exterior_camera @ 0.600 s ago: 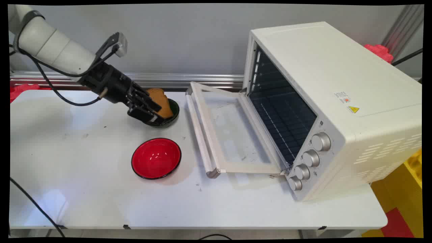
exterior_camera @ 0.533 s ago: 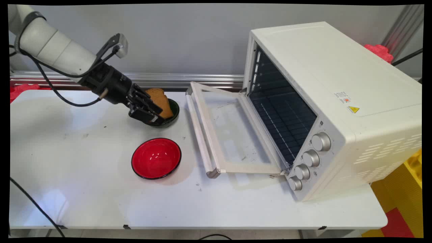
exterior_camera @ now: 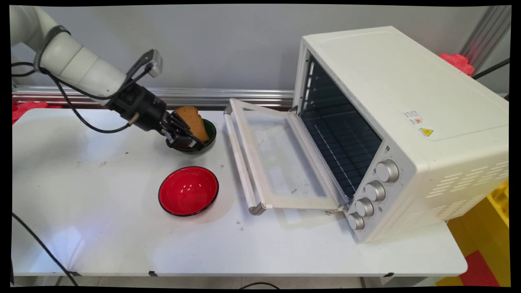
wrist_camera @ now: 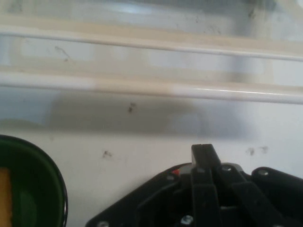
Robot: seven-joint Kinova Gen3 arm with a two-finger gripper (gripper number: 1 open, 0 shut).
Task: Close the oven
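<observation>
your gripper [exterior_camera: 190,142] sits low over the near-left rim of the green bowl [exterior_camera: 210,132], which stands near the table's [exterior_camera: 101,228] back edge, left of its middle. a slice of bread [exterior_camera: 195,121] stands on edge in that bowl, leaning up above the rim. in the hand view the fingers look pressed together with nothing between them, and the bowl and bread lie off to the side of them rather than in line.

the main risk, as i judge it, is the bowl. it looks light and shallow, and the gripper is at or right against its rim, so any push sideways or downward could tip it, skate it along the table, or knock the bread over. with the fingers closed, you'd shove the slice rather than grip it. whether the gripper is actually touching the rim or the bread, you can't tell from these views.

watch the black cable [exterior_camera: 81,118] looping under the wrist; it hangs just above the table and could drag.

a red bowl [exterior_camera: 188,190] sits empty toward the table's middle, in front of the green one and apart from it. the oven [exterior_camera: 407,122] fills the right half of the table, and its door [exterior_camera: 281,162] lies folded down toward the bowls. the door's handle [exterior_camera: 240,158] lies just right of both bowls, so it stands in the way of any low sweep to the right.
</observation>
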